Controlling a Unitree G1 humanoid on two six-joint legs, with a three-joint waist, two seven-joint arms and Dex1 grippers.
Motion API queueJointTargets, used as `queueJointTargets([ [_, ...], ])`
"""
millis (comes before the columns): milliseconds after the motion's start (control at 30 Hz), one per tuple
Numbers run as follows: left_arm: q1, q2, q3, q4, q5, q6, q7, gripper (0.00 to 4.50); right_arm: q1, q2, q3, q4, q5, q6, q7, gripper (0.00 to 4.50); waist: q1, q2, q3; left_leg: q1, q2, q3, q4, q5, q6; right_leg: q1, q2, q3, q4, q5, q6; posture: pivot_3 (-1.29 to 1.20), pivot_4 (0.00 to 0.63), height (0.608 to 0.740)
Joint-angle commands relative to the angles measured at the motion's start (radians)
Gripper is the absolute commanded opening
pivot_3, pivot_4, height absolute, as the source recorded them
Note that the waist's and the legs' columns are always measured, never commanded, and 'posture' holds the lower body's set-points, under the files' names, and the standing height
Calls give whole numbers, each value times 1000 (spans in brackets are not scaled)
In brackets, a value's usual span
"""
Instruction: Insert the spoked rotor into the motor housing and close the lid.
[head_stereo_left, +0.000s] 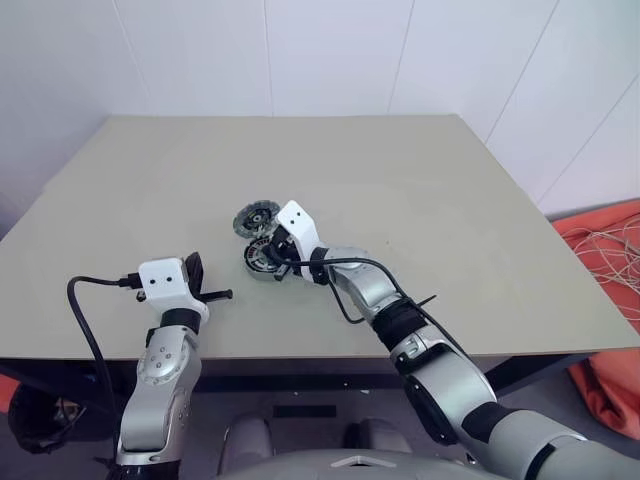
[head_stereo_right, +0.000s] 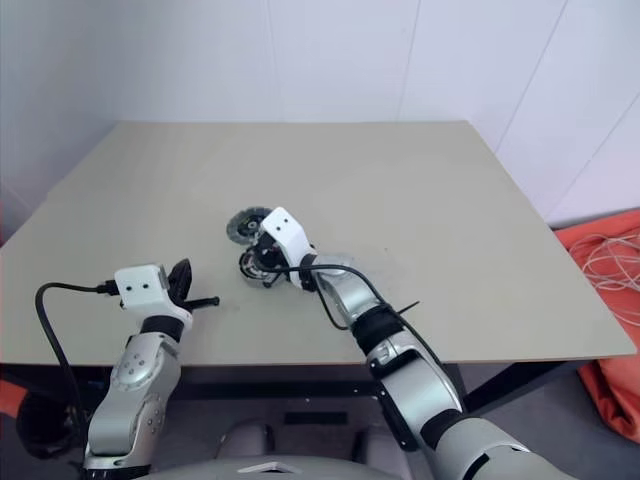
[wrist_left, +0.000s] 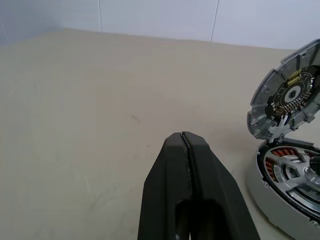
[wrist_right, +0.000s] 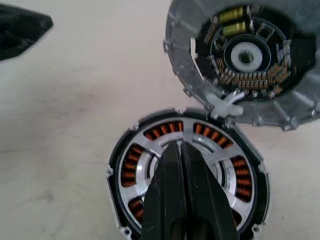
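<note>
No readable writing shows on any part. The rotor (wrist_right: 190, 150) sits inside the housing (wrist_right: 125, 220) mid-counter (head_stereo_left: 450, 200), the lid (wrist_right: 280, 100) hinged open just behind. The right end effector (wrist_right: 182, 150), pressed together, hovers over the rotor. The left end effector (wrist_left: 186, 142), also closed, holds nothing.

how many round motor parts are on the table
3: the motor housing near the table's middle, the spoked rotor seated inside it, and the lid hinged open, tilted up at its far edge.
</note>
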Motion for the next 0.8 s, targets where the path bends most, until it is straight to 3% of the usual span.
queueJointTargets([
  [33, -2, -10, 9, -42, 10, 3, -7, 27, -30, 0, -6, 51, -26, 19, -6, 0, 0, 0, 0, 0, 0, 0, 0, 0, 0, 0, 0, 0, 0, 0, 0, 0, 0, 740],
  [333, -5, -22, 14, -39, 10, 14, -15, 27, -5, -35, -27, -104, 6, 54, 62, 0, 2, 0, 0, 1, 0, 0, 0, 0, 0, 1, 0, 0, 0, -2, 4, 0, 0, 740],
  [633, -35, -37, 22, -11, 11, 18, -27, 27, -21, -115, 38, -271, -27, 110, 177, 0, -1, 0, 0, 0, 0, 0, -1, 0, 0, 0, 0, 0, 0, 0, -1, 0, 0, 740],
  [733, -41, -44, 26, -4, 12, 17, -26, 0, -38, -126, 60, -256, -46, 97, 198, 613, 1, 1, 0, 0, 0, 0, -1, 0, 0, -1, 0, 0, 0, 0, -1, 0, 0, 740],
  [800, -42, -47, 29, -1, 13, 15, -26, 0, -45, -130, 71, -250, -56, 91, 212, 1254, 1, 1, 1, -1, 0, 0, -1, 0, 0, -1, 0, 0, 0, 0, 0, 0, 0, 740],
])
